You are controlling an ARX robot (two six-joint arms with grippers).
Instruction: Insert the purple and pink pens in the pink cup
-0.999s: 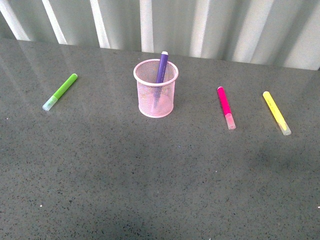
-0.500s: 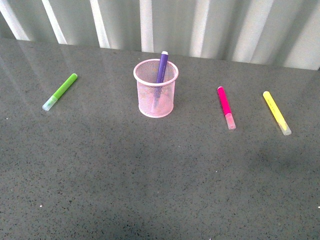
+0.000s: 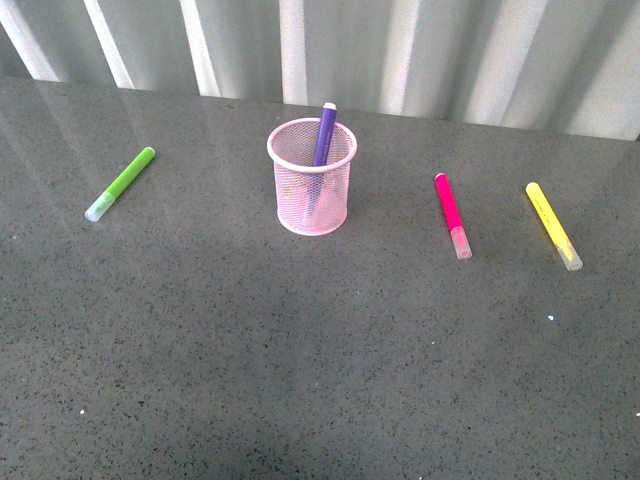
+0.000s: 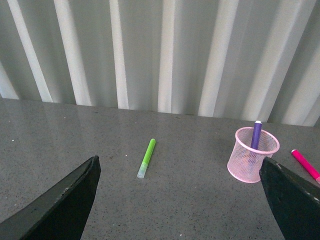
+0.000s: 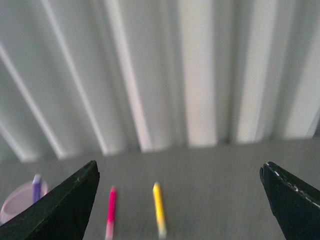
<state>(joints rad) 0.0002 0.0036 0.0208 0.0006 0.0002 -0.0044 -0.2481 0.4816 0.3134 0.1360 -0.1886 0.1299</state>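
Note:
The pink mesh cup [image 3: 312,190] stands upright at the table's middle back, with the purple pen [image 3: 324,133] leaning inside it, its tip above the rim. The pink pen [image 3: 451,214] lies flat on the table to the cup's right. Neither arm shows in the front view. My left gripper [image 4: 180,200] is open and empty, held above the table; the cup [image 4: 252,161] and purple pen [image 4: 256,135] are ahead of its one finger. My right gripper [image 5: 182,205] is open and empty, with the pink pen [image 5: 110,210] ahead; that view is blurred.
A lime-green marker [image 3: 121,184] lies at the left of the grey table [image 3: 300,350]. A yellow marker [image 3: 552,225] lies right of the pink pen, also in the right wrist view [image 5: 159,209]. A ribbed white wall [image 3: 400,50] runs along the table's back edge.

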